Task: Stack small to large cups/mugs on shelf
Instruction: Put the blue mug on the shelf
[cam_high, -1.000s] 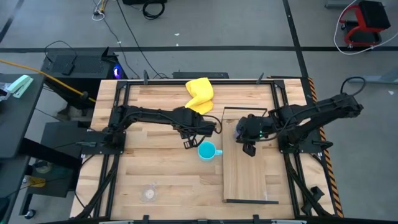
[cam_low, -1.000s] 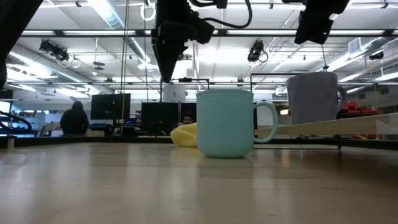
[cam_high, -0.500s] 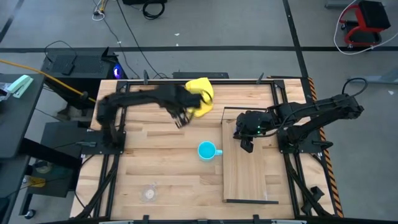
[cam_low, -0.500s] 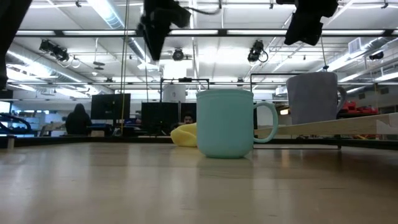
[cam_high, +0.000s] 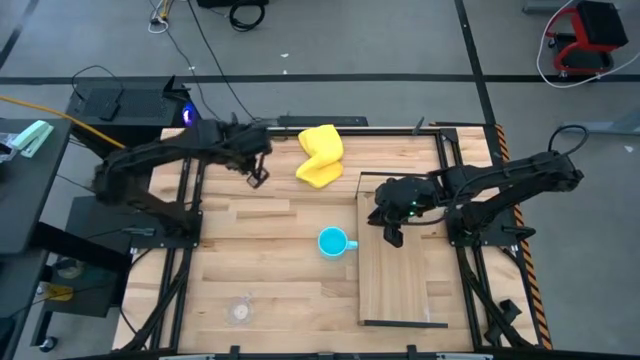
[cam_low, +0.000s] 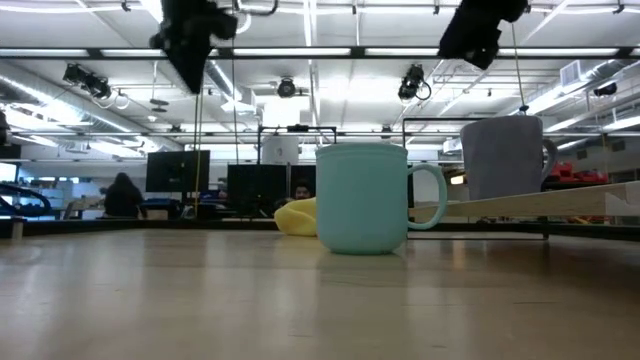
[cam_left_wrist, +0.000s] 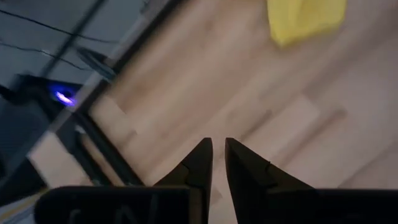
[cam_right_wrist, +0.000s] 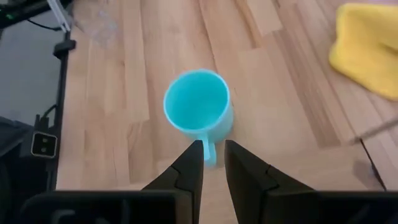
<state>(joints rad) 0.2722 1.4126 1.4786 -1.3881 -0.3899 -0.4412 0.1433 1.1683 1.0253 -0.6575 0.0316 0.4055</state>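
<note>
The cyan mug (cam_high: 332, 242) stands upright on the planked tabletop, just left of the shelf (cam_high: 405, 285); its handle (cam_right_wrist: 208, 151) points toward the shelf. The grey-blue mug (cam_low: 505, 158) stands on the shelf; in the high view my right arm hides it. The clear cup (cam_high: 238, 312) stands near the table's front left. My right gripper (cam_high: 390, 236) hangs slightly open and empty over the shelf's left edge, well above the cyan mug (cam_right_wrist: 198, 111). My left gripper (cam_high: 258, 178) is slightly open and empty, high over the table's far left (cam_left_wrist: 217, 155).
A yellow cloth (cam_high: 320, 155) lies at the table's far middle. Black frame rails run along the table's sides. Bare tabletop lies between the clear cup and the cyan mug.
My left gripper has drawn away from the cyan mug, going up and toward the table's far left corner. My right gripper has shifted a little toward the table's left, toward the cyan mug. Both mugs have stayed where they were.
</note>
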